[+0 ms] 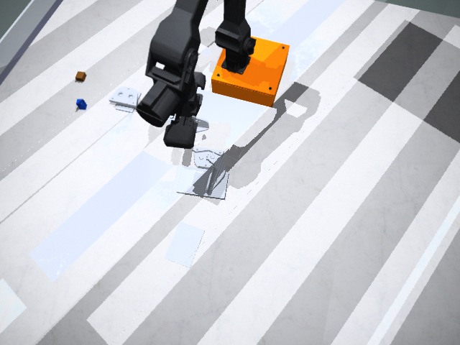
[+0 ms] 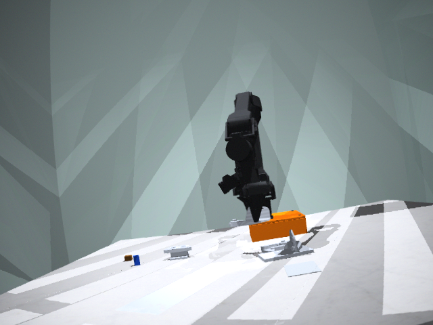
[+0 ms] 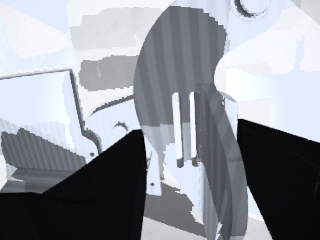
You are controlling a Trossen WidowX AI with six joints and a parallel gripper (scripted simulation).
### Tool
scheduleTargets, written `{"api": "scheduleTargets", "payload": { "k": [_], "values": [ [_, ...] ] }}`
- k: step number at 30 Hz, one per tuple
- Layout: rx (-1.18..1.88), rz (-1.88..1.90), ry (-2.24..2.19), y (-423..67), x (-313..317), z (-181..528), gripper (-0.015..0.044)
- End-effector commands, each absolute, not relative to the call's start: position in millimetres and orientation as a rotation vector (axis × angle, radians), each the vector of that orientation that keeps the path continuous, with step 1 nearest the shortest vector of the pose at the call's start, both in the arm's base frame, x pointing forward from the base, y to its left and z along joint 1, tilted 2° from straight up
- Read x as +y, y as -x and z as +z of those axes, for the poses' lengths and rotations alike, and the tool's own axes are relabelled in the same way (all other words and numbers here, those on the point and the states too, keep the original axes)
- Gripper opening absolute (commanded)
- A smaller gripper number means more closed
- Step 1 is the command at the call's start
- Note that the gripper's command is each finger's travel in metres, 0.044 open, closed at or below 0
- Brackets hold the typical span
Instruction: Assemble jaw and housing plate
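My gripper (image 2: 262,218) (image 3: 188,135) is shut on the loose grey jaw (image 1: 201,125) (image 2: 266,212) (image 3: 170,65), a curved part with two slots. The jaw hangs above the table, on the robot's side of the assembly. The fingertips are hidden in the top view. The pin housing (image 1: 200,162) adjoins a square grey base plate (image 1: 185,182) (image 2: 268,257) (image 3: 35,95). The mounted jaw (image 1: 210,182) (image 2: 291,243) stands up over that plate. The held jaw partly covers the housing in the wrist view, so the free pin cannot be told there. The housing plate (image 1: 121,98) (image 2: 177,248) rests level on a small support at the left.
The arm's orange base box (image 1: 256,83) (image 2: 279,229) stands behind the assembly. A brown block (image 1: 80,76) (image 2: 128,257) and a blue block (image 1: 81,104) (image 2: 137,260) lie at the far left. A thin pale rectangle (image 1: 184,245) (image 2: 302,269) lies in front of the base plate.
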State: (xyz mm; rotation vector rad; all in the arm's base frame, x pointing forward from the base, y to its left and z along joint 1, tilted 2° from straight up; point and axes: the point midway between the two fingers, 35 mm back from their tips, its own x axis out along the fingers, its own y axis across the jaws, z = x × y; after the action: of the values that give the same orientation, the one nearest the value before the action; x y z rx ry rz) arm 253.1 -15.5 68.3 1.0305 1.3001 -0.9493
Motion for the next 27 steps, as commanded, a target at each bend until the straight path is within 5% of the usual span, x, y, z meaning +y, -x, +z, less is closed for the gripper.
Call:
{"api": "scheduleTargets", "payload": {
  "k": [1,27],
  "values": [
    [1.249,-1.048,-1.131,-251.0,-10.8,68.9,0.0134],
    [0.833,-1.605,-1.712,-240.6,17.5,68.5,0.0134]
  ]
}}
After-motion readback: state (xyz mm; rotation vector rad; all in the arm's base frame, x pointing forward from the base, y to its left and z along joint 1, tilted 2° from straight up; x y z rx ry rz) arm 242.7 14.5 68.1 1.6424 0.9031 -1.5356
